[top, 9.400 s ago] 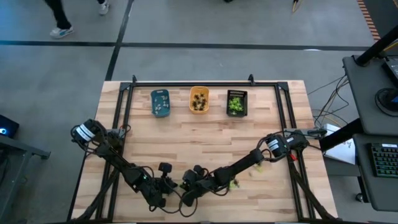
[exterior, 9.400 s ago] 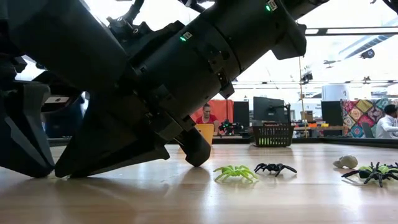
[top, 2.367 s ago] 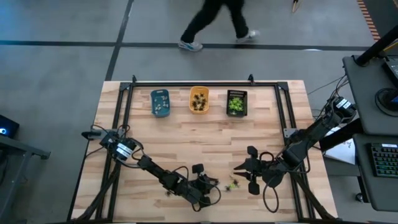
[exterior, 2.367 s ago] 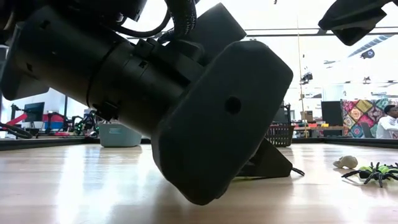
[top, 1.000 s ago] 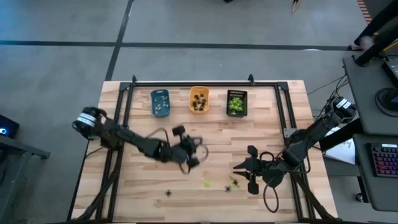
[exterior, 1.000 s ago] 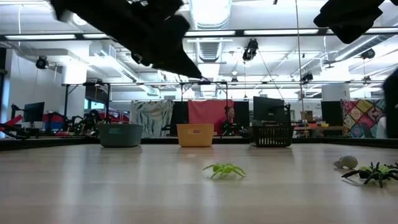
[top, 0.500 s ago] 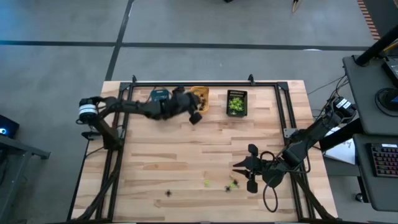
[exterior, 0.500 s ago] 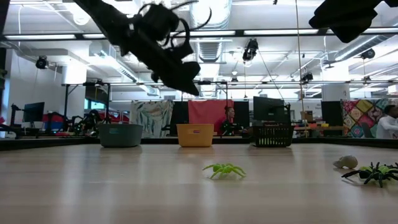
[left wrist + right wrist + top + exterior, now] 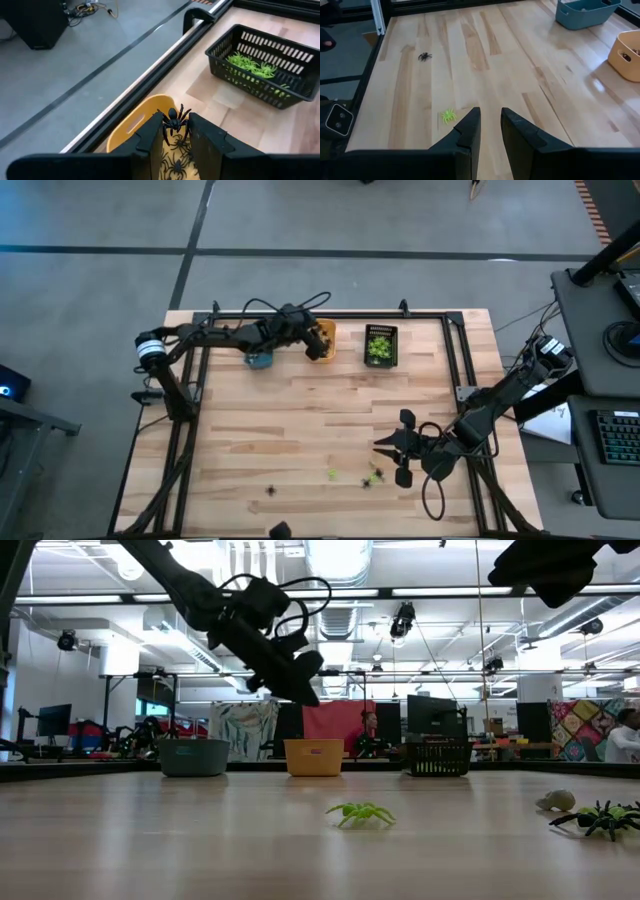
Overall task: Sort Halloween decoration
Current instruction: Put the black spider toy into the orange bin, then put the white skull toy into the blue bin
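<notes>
The left gripper [image 9: 175, 132], low centre in its wrist view, is clamped on a black spider [image 9: 173, 119] above the orange tray [image 9: 131, 125]. Best to part the fingers only while squarely over the tray, so the spider joins the black ones inside. The right gripper [image 9: 490, 125] waits, fingers slightly apart, holding nothing. A green spider [image 9: 360, 813] lies mid-frame on the wooden table [image 9: 150, 840]; trays and an office beyond.

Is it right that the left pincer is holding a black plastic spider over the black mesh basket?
Not quite: the left pincer does hold a black plastic spider, but over the orange plastic tray. The black mesh basket stands farther along. The left wrist view shows it.
</notes>
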Motion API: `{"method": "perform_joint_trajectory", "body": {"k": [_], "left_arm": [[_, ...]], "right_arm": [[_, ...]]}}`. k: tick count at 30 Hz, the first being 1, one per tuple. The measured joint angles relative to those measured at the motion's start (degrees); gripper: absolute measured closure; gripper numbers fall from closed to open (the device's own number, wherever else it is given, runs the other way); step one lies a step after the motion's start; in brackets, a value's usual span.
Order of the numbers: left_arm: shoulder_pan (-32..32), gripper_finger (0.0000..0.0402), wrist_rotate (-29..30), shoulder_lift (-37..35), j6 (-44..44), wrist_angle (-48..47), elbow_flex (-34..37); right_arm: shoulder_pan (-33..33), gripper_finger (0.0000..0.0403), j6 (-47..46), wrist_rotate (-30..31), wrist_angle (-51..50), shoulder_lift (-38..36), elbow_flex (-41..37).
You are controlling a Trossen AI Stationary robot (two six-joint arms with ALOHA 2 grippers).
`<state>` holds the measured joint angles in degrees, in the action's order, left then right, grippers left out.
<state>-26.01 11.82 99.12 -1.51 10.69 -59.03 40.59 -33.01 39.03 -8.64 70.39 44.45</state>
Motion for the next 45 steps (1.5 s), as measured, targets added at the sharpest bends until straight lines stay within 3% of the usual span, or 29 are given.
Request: {"method": "perform_joint_trajectory", "body": {"k": [19,33,41,45], "left_arm": [[0.1,0.0321,-0.8,0.0,-0.8,-1.2,0.0],[0.6,0.0214,-0.8,-0.1,-2.2,-1.6,0.0],[7.5,0.0211,-0.7,-5.0,-2.2,-1.9,0.1],[12.8,0.0211,-0.4,-9.5,-2.1,-1.9,0.9]], "right_arm": [[0.0,0.0335,0.0,0.0,0.0,0.0,0.0],[0.0,0.0335,-0.5,0.1,0.0,0.0,0.0],[-2.6,0.0335,-10.1,-0.5,0.0,-0.1,0.7],[-4.8,0.0335,-11.7,-4.9,-0.3,-0.1,2.3]]}}
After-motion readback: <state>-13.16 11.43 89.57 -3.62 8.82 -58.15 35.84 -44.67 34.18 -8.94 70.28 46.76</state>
